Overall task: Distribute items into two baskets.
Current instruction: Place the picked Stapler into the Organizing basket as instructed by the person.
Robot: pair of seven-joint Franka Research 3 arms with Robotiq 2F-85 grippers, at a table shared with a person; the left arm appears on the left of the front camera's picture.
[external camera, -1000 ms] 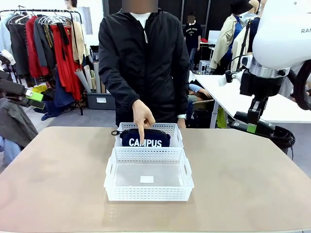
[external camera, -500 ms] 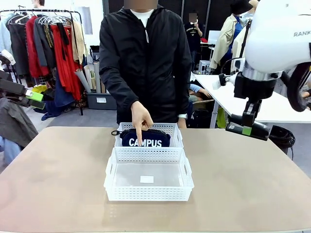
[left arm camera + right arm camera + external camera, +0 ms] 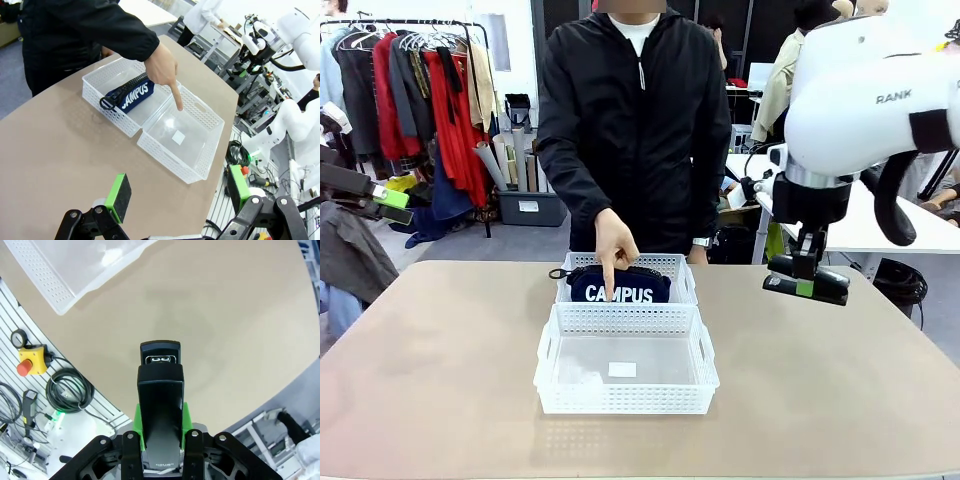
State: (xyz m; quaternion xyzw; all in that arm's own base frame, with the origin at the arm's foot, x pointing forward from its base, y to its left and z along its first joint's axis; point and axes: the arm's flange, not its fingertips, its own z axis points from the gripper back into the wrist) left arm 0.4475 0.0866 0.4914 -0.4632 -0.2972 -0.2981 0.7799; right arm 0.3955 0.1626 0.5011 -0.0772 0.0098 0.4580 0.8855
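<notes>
The right tool (image 3: pixel 807 287) is clamped on the stapler (image 3: pixel 160 405), up over the bench (image 3: pixel 820 380). The left tool (image 3: pixel 175 197) has its fingers apart. The pouch (image 3: pixel 618 284) sits in the far basket (image 3: pixel 675 266).

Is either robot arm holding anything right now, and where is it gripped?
The right gripper holds the black stapler, clamped across its sides near one end. The left gripper holds nothing.

A clothes rack (image 3: pixel 420 90) stands behind the beige table (image 3: pixel 840 380).
</notes>
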